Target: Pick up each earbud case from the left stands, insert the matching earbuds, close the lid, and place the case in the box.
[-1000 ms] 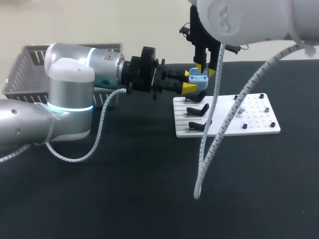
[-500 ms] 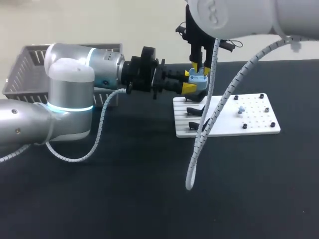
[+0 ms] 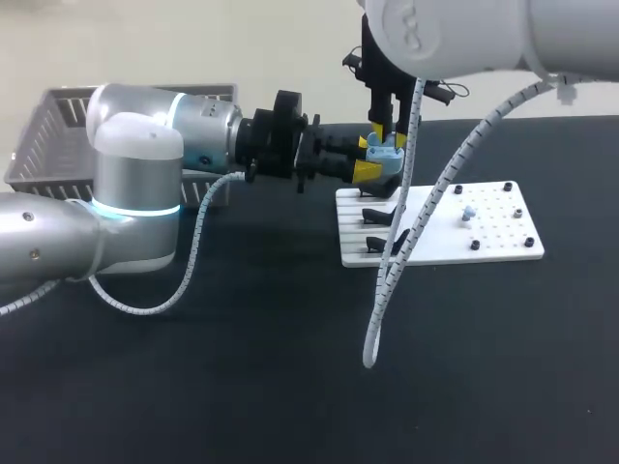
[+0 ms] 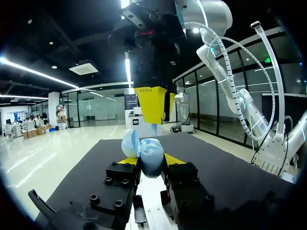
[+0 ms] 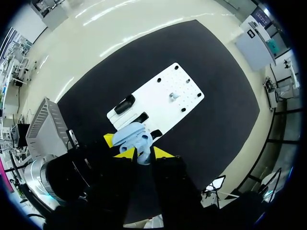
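Tabletop [image 3: 290,387], black, lay nearest, and over it dangled the right arm's white coiled cable [image 3: 385,290]. Beyond that sat the white board [image 3: 503,242], flat on the table, with three black stands [image 3: 383,244] along its left side and one pale blue earbud [image 3: 468,212] alone among the pegs on its right part. Up above the board's far left corner was the action. The left gripper [image 4: 151,160] reached in level from the left, its yellow-tipped fingers clamped on either side of the pale blue earbud case [image 4: 144,152], lid swung open, lifted clear of the stands. Straight down over it hung the right gripper [image 5: 143,152], fingers drawn close and pinching a second earbud [image 5: 143,158], small and pale blue, right at the case's open mouth. Farthest back, at the table's left, stood the grey slatted basket [image 3: 48,135], well apart from both grippers.
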